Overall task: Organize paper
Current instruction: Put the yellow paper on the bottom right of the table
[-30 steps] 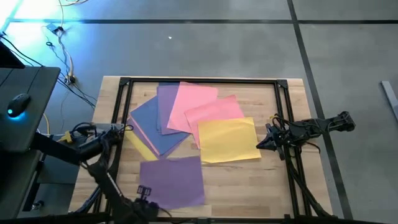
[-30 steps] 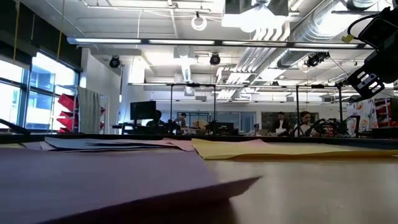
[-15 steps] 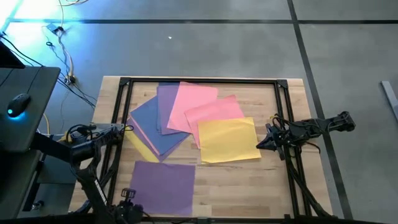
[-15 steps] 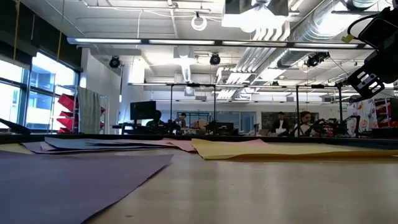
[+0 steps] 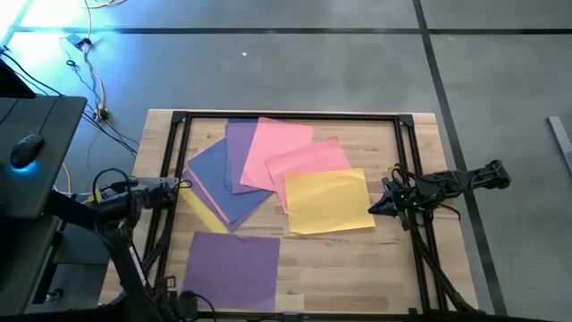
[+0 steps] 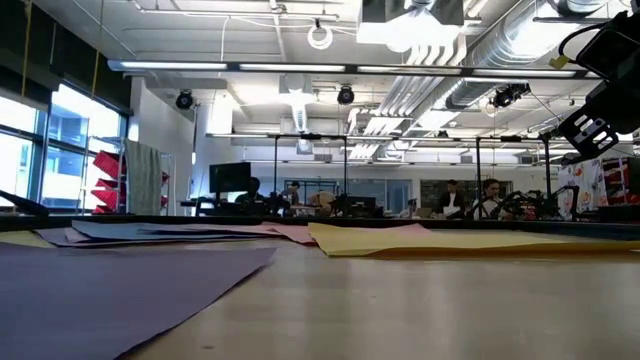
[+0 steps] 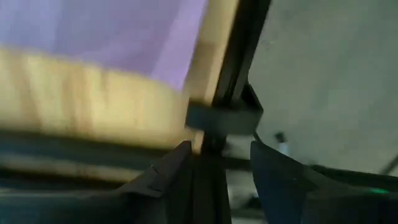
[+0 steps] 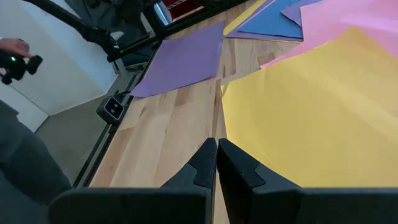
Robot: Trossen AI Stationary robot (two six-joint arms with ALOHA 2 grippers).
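At the far left, off the bench point(image 5: 393, 268), a computer mouse point(image 5: 27, 148) glows blue on a dark side surface. The left tool point(image 7: 221, 165) sits low at the bench's near left corner, over the black frame rail point(image 5: 170, 192); its wrist view shows two dark fingers point(image 7: 171, 171) standing a little apart with nothing between them, the rail and a frame clamp just ahead of them. Just beside that corner lies a purple sheet point(image 5: 234, 270), flat on the wood by itself and apart from the other paper; in the low view it spreads across the foreground point(image 6: 110, 290).

Farther back, the rest of the paper forms an overlapping fan. A yellow sheet point(image 5: 201, 211) peeks out under a blue sheet point(image 5: 219, 183), which lies partly under a second purple sheet point(image 5: 238, 148). Over that rests a pink sheet point(image 5: 279, 150), and a second pink sheet point(image 5: 313, 161) overlaps it to the right. A large yellow sheet point(image 5: 328, 201) lies on top of the second pink one, nearest the right side.

The right tool point(image 5: 377, 206) hovers just beside that yellow sheet's right edge; in its wrist view the fingers point(image 8: 204, 163) are pressed together, empty, above bare wood next to the yellow sheet point(image 8: 311, 118), with the lone purple sheet point(image 8: 183, 59) beyond. A person's hand point(image 8: 12, 46) shows in the room behind
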